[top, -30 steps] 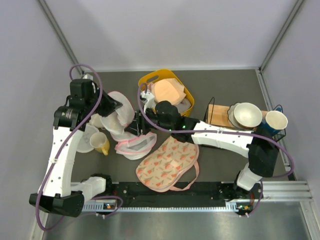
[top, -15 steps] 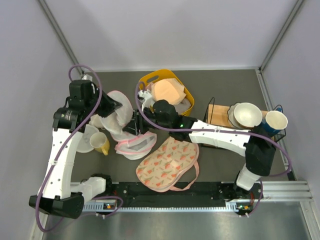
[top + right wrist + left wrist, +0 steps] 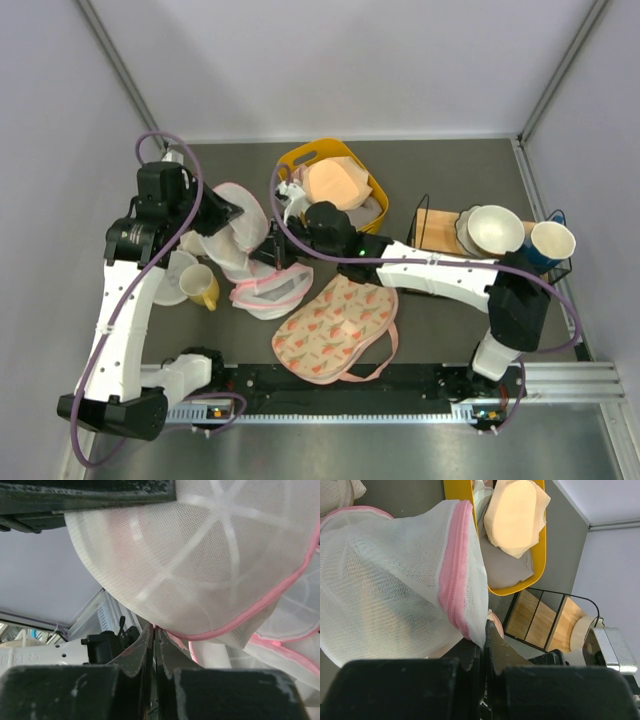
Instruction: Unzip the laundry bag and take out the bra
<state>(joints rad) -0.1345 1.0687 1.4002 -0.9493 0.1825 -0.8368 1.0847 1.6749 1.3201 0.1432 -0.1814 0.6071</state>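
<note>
Lab test cell, plain grey walls [image 3: 350,60], aluminium rail [image 3: 570,380] (arms [image 3: 440,275] bolted on)

The laundry bag [image 3: 232,232], white see-through mesh edged with a pink zipper, is sitting just left of the yellow basket [image 3: 296,160]. One dome is tilting upward, the other is lying flat, farther from the basket. The bra is not showing clearly through the mesh.

laundry bag [image 3: 240,238] left of basket [image 3: 296,157], pouch [image 3: 335,325] in front, mug [image 3: 203,288] beside it, rack [image 3: 438,228] far right
</note>
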